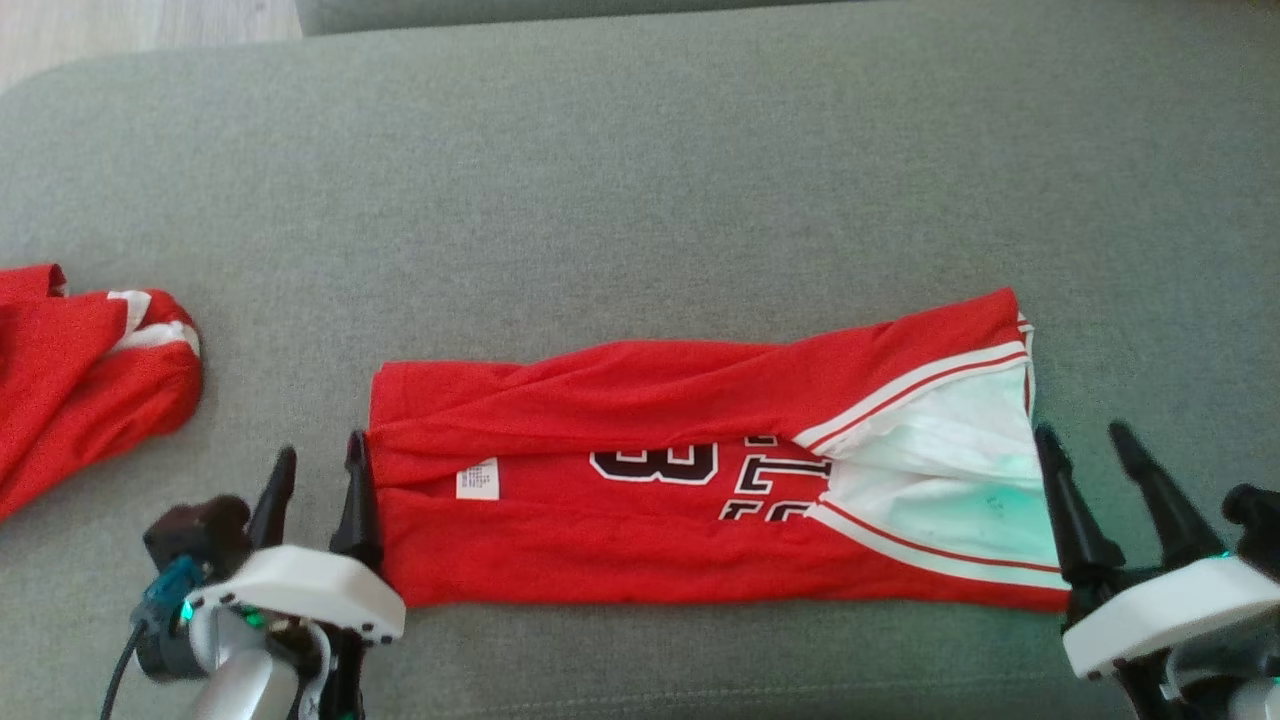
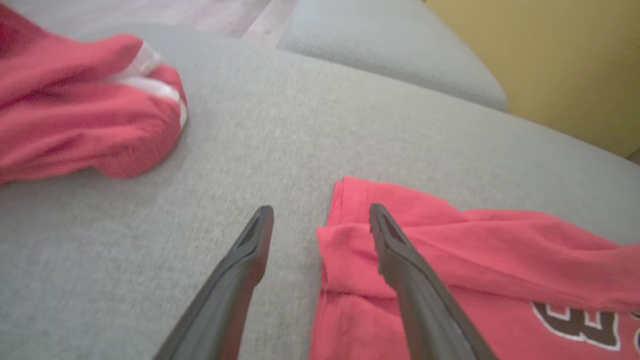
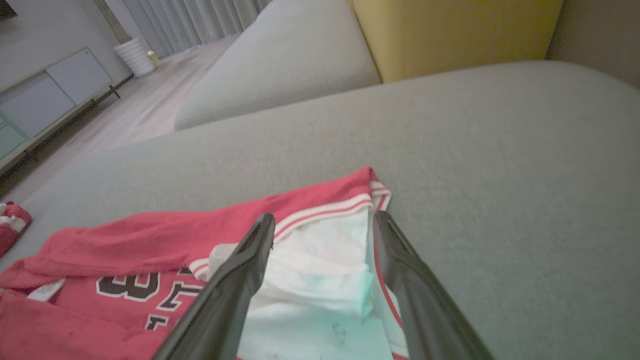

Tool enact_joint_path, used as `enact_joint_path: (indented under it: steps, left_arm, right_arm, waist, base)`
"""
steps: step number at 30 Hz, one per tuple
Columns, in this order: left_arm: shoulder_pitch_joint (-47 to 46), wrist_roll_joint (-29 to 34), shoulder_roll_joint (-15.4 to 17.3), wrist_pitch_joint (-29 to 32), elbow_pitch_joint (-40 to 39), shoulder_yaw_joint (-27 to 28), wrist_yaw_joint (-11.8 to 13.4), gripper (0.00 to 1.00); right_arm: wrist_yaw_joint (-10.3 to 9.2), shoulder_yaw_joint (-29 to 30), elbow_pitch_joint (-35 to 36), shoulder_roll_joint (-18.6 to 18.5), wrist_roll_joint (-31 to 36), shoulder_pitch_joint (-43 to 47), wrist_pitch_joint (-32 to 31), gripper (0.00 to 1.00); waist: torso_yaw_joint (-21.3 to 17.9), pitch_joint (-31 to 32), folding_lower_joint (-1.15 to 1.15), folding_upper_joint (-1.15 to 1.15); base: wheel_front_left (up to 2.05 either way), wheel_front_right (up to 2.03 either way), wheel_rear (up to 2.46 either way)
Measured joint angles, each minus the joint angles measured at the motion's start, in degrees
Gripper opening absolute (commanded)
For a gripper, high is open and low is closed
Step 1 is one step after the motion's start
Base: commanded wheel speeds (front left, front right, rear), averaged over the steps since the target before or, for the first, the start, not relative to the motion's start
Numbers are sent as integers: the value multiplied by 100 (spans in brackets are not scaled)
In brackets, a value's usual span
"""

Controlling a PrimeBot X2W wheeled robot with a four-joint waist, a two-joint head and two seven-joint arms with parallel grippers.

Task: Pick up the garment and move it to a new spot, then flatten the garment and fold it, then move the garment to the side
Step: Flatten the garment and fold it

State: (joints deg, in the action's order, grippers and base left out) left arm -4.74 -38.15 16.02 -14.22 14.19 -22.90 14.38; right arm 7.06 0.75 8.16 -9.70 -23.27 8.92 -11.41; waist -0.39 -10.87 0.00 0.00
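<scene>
Head view: red knit jersey, white-trimmed with dark numerals, lies as a long narrow band near the front edge of the grey woven seat cushion. Both long sides are folded in toward the middle. A small white label shows near its left end, and pale inner lining lies open at its right end. The far flap sits skewed, riding wider toward the right end.

Left gripper is at the band's left end, fingers spread wide with nothing between them. The left wrist view puts one finger over bare cushion and the other over the jersey's end hem. Whether it touches the cloth or sits just above I cannot tell, as the picture is soft.

Right gripper is at the band's right end, fingers also wide apart and empty. In the right wrist view they stand over the pale lining.

A bunched second red garment with white banding sits at the cushion's left edge, well apart from the band.

Judgement: the lengthwise folds look done, and the crosswise fold is the step in hand. To do it well:
- Take one end at both of its corners and pinch every layer, flaps included, so the long folds do not spring open.
- Lift low and carry that end straight along the band onto the other end.
- Match the hems and square up the skewed far flap while laying it down.
- Let go only once the cloth lies flat.
- Risk: catching only the top flap, which would peel the band apart.
</scene>
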Motion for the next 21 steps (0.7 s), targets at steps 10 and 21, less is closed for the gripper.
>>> enact_joint_path:
  steps: [10,21]
  left_arm:
    - [152,887,-16,-8,-1088,134,177,100]
    - [430,1112,23,2,-1240,-102,233,100]
  right_arm:
    - [0,-16,560,180,811,-186,806,100]
    - [0,-73,368,234,903,-128,848,100]
  waist:
    - [-17,327,0,0]
    - [8,521,0,0]
  base:
    - [0,0,0]
    - [0,0,0]
